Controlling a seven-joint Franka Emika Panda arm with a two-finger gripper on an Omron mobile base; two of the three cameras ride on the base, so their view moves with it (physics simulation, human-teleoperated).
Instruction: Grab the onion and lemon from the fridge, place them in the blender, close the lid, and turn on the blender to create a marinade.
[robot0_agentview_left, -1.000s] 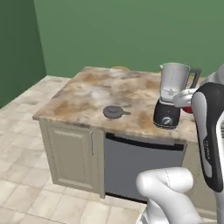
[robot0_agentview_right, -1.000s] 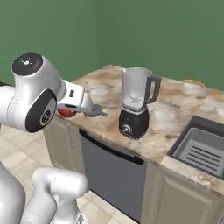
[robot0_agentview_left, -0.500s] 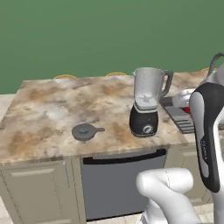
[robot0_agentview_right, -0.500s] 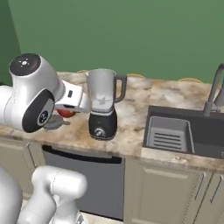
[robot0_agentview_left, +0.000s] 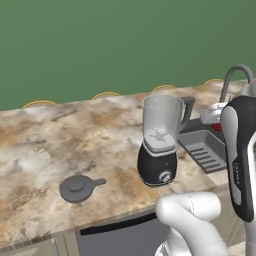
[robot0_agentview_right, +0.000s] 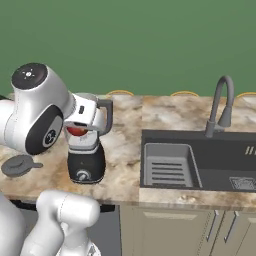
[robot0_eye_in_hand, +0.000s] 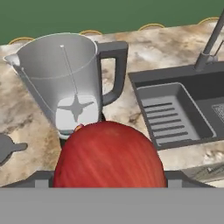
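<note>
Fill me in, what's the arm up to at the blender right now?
The gripper holds a red round onion close beside the blender, at about the height of the jar. The jar is open and empty, with its blades bare at the bottom. The lid lies flat on the counter, apart from the blender on the side away from the sink. Nothing has gone into the jar yet.
</note>
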